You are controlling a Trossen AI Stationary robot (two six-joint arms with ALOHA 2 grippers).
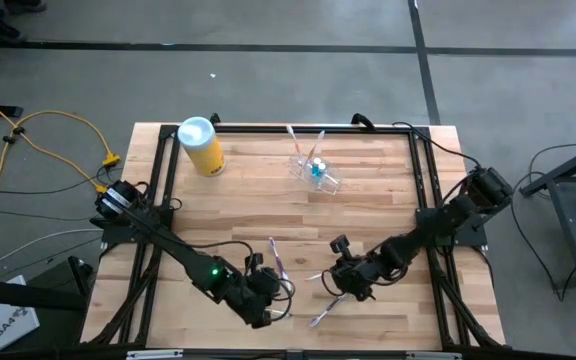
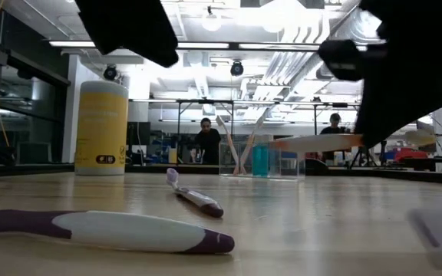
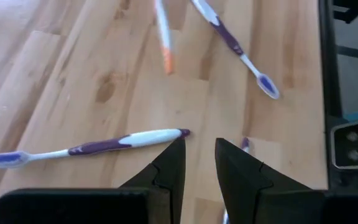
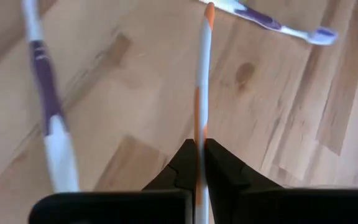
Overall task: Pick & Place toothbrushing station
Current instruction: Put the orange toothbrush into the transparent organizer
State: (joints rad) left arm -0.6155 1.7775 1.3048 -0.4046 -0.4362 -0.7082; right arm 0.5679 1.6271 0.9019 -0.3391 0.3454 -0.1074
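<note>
Right gripper (image 4: 199,163), lower centre-right of the high view, is clamped on an orange-and-white toothbrush (image 4: 202,81), which sticks straight out beyond the jaws, off the wood. Left gripper (image 3: 199,163), lower centre, hovers with its jaws parted and nothing between them; a purple toothbrush (image 3: 98,145) lies just ahead.

Judgement: keep the brush level in transit, tip it upright only over the rim.

Clear holder cup (image 1: 314,170) stands upper centre, holding two upright brushes and something blue. Yellow canister (image 1: 202,147), upper left, is lidded.
</note>
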